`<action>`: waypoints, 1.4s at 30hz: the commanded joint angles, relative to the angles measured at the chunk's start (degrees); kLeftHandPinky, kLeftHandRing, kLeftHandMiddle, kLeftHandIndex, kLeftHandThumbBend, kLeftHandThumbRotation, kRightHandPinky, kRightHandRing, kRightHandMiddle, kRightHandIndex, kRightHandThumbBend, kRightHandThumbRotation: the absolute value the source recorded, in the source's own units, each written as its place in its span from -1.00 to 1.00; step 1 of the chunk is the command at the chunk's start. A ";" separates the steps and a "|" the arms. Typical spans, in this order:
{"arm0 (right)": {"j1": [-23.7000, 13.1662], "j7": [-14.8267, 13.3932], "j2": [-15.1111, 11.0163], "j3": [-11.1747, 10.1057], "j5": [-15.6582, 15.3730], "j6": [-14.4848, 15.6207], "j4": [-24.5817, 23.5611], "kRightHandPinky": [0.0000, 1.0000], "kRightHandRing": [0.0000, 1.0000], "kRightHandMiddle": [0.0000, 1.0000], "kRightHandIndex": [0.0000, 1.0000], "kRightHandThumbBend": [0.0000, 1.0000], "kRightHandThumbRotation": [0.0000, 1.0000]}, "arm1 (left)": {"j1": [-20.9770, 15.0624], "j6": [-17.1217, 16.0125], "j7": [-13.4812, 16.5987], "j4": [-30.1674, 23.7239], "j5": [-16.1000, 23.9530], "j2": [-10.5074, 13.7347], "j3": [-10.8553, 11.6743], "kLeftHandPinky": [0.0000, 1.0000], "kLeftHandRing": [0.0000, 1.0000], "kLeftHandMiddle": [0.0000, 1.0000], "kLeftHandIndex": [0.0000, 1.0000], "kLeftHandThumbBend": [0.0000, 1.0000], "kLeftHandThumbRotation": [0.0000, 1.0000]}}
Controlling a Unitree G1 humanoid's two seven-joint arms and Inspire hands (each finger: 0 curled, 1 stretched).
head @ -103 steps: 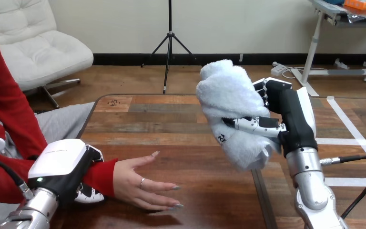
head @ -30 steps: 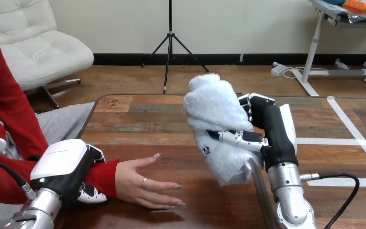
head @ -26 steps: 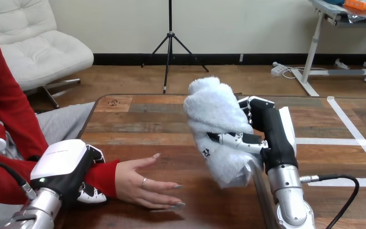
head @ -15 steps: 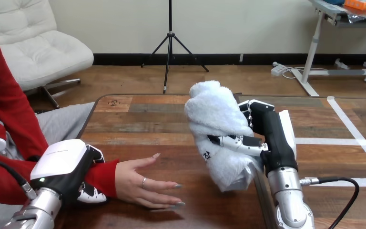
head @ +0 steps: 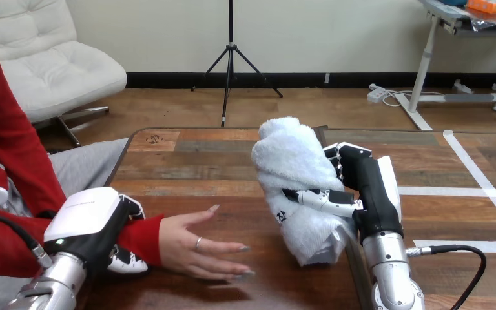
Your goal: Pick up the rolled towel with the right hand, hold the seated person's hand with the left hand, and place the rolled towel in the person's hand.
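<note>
A white rolled towel [head: 294, 181] stands nearly upright over the table's right half, its lower end close to the tabletop. My right hand [head: 367, 194] is shut on it, thumb across its front and fingers round its back. The person's hand [head: 200, 247] lies at the lower left, palm turned inward, fingers stretched toward the towel, a short gap between them. My left hand [head: 93, 226] is curled round the person's wrist at the red sleeve.
The wooden table [head: 194, 168] has its far edge just beyond the towel. The person's red-sleeved arm [head: 0, 239] runs along the left side. Bare tabletop lies between the person's fingers and the towel.
My right hand has carried the towel lower and to the left, toward the person's hand. My left hand and the person's hand have shifted slightly to the right.
</note>
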 commanded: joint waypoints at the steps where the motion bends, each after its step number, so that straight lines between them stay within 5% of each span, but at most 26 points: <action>1: -10.95 -2.29 0.16 -0.02 0.60 -3.64 -0.86 -0.45 -0.36 -0.25 -0.18 0.54 -1.00 | -15.13 -2.45 2.28 -15.13 -4.06 -2.56 4.30 -0.48 -0.31 -0.19 -0.18 0.25 -1.00; 42: -11.01 -1.92 0.34 -0.16 1.10 -4.17 0.01 -0.48 -0.39 -0.27 -0.18 0.52 -1.00 | -17.02 -2.21 1.53 -17.92 -6.98 -2.60 5.14 -0.44 -0.30 -0.19 -0.18 0.17 -1.00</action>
